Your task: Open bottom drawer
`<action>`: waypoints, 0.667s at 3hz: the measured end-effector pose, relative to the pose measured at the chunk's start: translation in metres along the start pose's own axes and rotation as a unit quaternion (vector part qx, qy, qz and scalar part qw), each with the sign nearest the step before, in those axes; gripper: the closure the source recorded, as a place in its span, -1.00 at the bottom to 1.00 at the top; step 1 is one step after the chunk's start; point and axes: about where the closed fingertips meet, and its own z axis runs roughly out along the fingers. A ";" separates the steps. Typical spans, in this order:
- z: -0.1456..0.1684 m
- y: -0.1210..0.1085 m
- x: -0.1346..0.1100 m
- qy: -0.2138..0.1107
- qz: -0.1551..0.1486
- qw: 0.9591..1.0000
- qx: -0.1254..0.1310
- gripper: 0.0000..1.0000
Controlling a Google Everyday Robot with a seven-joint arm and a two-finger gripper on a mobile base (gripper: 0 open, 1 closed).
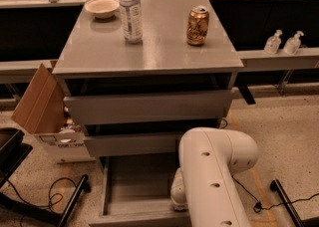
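jaws of the gripper (pixel 178 197) are hidden from me behind the big white arm (pixel 215 171), so i cannot tell if they are spread or pressed together. i see only a pale part of the gripper, low in the centre of the frame, at the right side of the open tray.

the bottom drawer (pixel 134 181) is in the lower centre of the frame and it stands pulled out already. its grey tray is open to view and looks bare, and its front panel lies along the bottom edge of the picture. the middle drawer (pixel 134 144) and the top drawer (pixel 149 106) above it appear closed or almost closed. so i judge the task is nearly done or done. what may be left is only a little more pull, if the drawer can still travel, and then to take the gripper away.

the gripper sits over the right part of the tray, near the front panel. whether it touches the drawer, i cannot say.

on the cabinet top (pixel 159 52) stand a water bottle (pixel 130 11), a can (pixel 198 26) and a bowl (pixel 101 7), all well apart from the gripper.
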 end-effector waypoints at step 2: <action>0.005 0.027 0.015 -0.004 0.017 1.000 -0.026 1.00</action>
